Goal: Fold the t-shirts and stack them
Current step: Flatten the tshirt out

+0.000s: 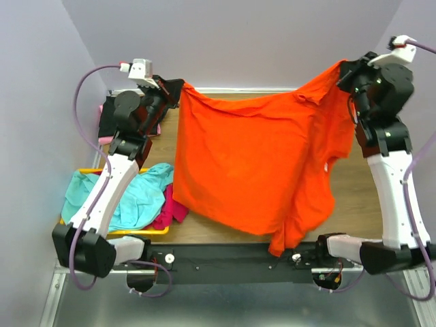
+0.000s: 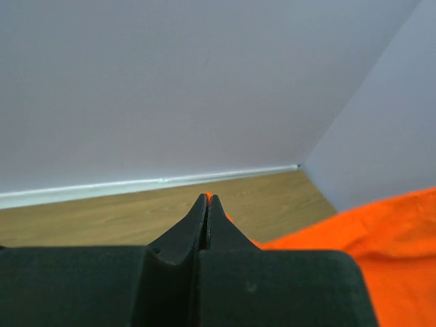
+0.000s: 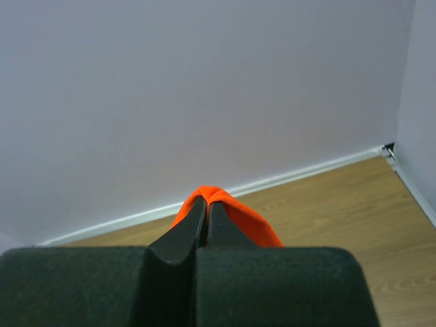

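Left end effector (image 1: 180,86) and right end effector (image 1: 343,69) raised — pinching orange t-shirt (image 1: 252,163).

White-shelled arms (image 1: 112,184) with black joints (image 1: 385,99), purple cables (image 1: 76,102), black tapered pincer fingers (image 2: 194,228).

One orange t-shirt (image 1: 252,163), one teal t-shirt (image 1: 136,197), one magenta t-shirt (image 1: 174,212), one black t-shirt (image 1: 109,122), one pale pink t-shirt (image 1: 104,140); one yellow tray (image 1: 146,231).
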`<state>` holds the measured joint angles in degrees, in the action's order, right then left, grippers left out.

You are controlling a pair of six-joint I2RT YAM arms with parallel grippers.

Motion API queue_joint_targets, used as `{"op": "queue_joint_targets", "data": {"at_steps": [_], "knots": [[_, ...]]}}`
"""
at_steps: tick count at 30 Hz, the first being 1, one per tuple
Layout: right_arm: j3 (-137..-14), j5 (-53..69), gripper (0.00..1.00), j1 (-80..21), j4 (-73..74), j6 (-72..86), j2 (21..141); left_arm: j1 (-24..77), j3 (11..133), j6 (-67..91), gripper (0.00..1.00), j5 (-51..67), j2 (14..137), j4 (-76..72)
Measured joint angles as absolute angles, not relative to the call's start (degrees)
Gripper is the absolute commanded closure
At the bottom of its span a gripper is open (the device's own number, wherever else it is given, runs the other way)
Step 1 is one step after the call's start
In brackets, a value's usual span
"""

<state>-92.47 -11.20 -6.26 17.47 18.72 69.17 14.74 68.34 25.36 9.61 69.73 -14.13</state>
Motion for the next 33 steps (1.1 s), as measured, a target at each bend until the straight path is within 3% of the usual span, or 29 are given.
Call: {"op": "queue_joint_targets", "data": {"at_steps": [5,12,24,33], "knots": [[-92.5,-11.7,0.99,-6.3,17.4,17.9,72.9,14.7,68.6,25.0,1.0,9.6,73.0,-14.1],[-92.8,-12.2,0.99,-6.3,15.9,17.1,68.8,14.7,68.5,24.8,1.0,9.6,69.1,-15.1],[-93.9,-12.2,0.99,-6.3,14.3,16.1,51.1,14.7,64.9,24.7,1.0,8.9,49.0,-15.0],[-99.3,-12.2,0.99,-6.3,13.3,14.4,48.8,14.7,65.3,24.6,1.0,8.6,40.8,-14.3]]}}
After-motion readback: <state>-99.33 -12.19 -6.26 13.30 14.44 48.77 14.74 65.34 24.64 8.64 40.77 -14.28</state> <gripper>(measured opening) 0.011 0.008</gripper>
